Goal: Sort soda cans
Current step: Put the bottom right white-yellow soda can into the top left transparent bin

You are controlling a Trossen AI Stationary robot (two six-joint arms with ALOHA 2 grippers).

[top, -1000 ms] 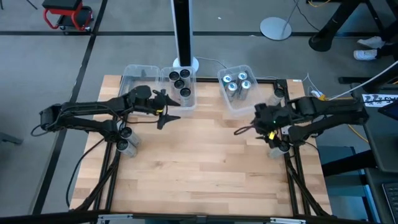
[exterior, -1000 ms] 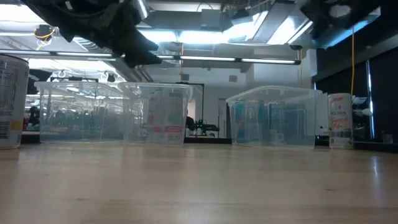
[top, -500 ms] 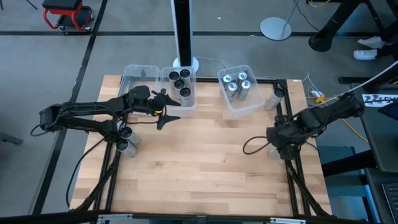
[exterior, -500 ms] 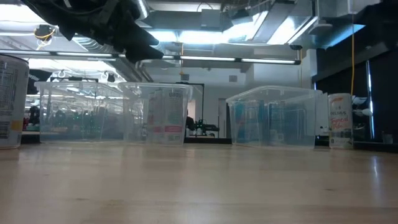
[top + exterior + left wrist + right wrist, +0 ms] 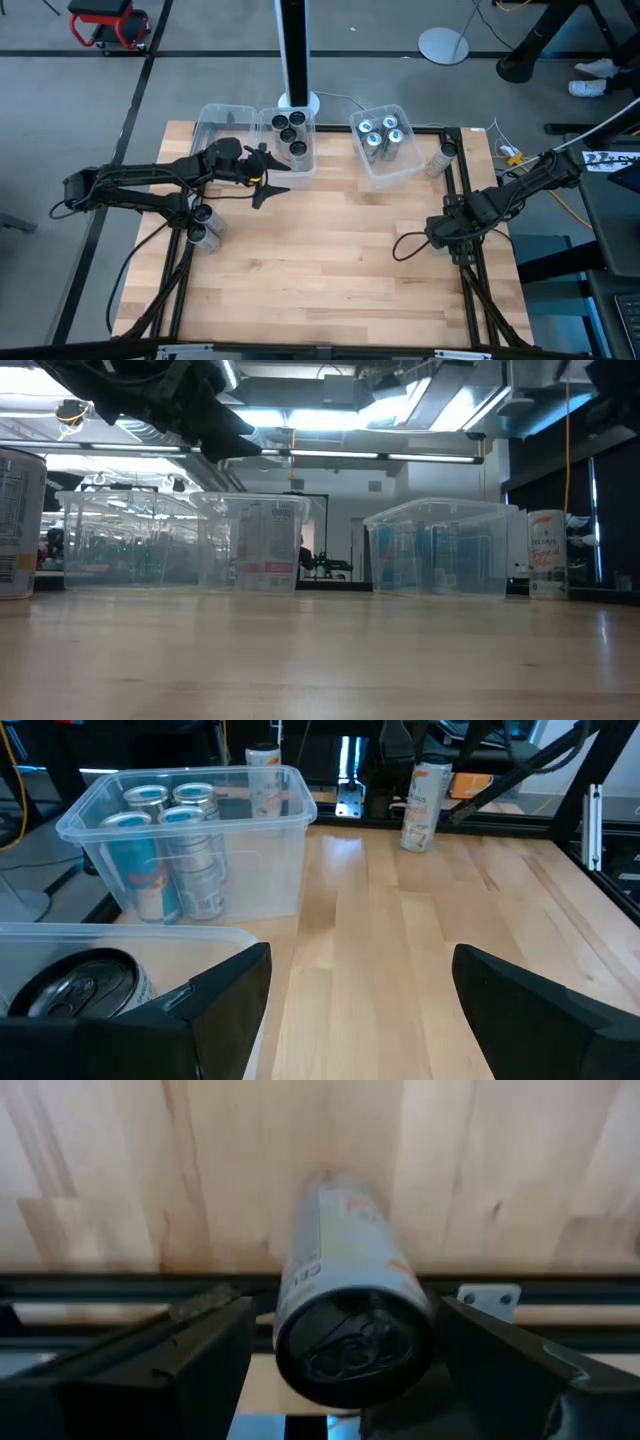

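Two dark jointed arms, thin black cables looping alongside, broad matte-black wedge-shaped jaws

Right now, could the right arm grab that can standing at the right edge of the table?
Probably yes. The right gripper hangs above the can, its open fingers point down towards it, and nothing sits between them.

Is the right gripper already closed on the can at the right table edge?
No, the right gripper is open, its fingers standing apart above the can.
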